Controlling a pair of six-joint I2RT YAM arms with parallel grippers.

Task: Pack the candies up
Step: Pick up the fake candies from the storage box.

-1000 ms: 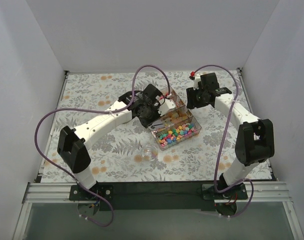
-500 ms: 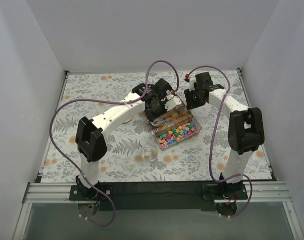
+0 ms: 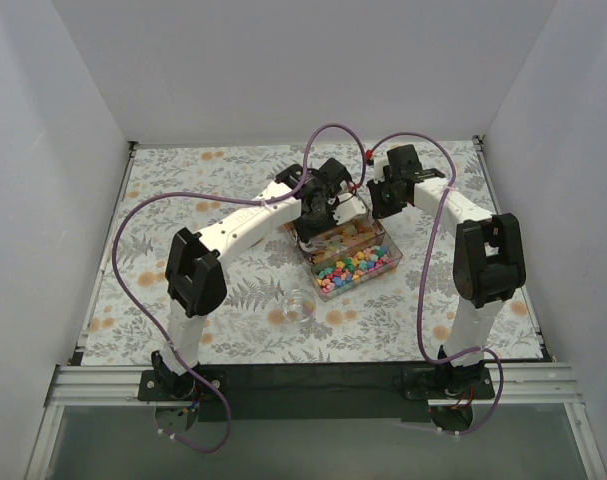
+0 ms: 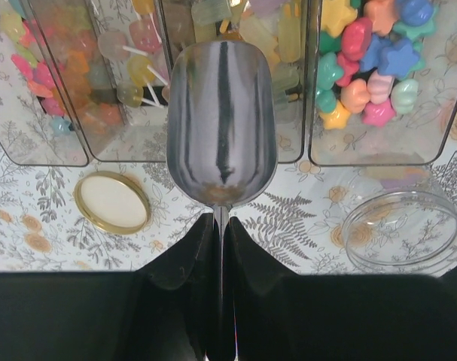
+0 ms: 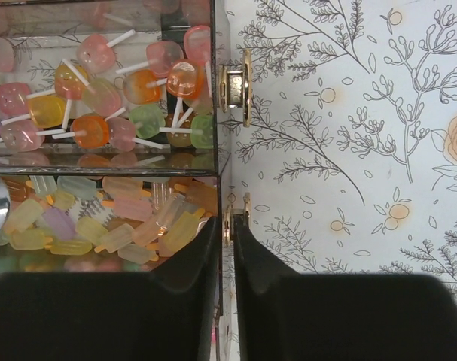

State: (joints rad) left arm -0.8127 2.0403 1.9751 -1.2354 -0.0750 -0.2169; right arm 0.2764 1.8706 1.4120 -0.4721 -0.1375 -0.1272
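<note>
the left gripper (image 4: 220, 226) is clenching the thin handle of a metal scoop (image 4: 222, 120). the scoop's bowl is pointing at the middle compartment of the clear box (image 4: 47, 154); whether it is touching the box i cannot tell. the right gripper (image 5: 226, 235) is narrowing to a slit and pinching the box's end wall at a gold clasp (image 5: 227, 216).

the candies (image 3: 355, 267) are lying inside the box, near the middle of the leaf-printed table (image 3: 183, 180), and each kind is sitting in its own compartment.

the top view is showing them only as bright specks, with both arms meeting at the box's far end. the left wrist view is showing star shapes (image 4: 364, 53), a gold lid (image 4: 112, 202) and a clear dish (image 4: 405, 229) on the cloth. the right wrist view is showing lollipops (image 5: 100, 83) on white sticks above pale popsicle shapes (image 5: 100, 222).
</note>
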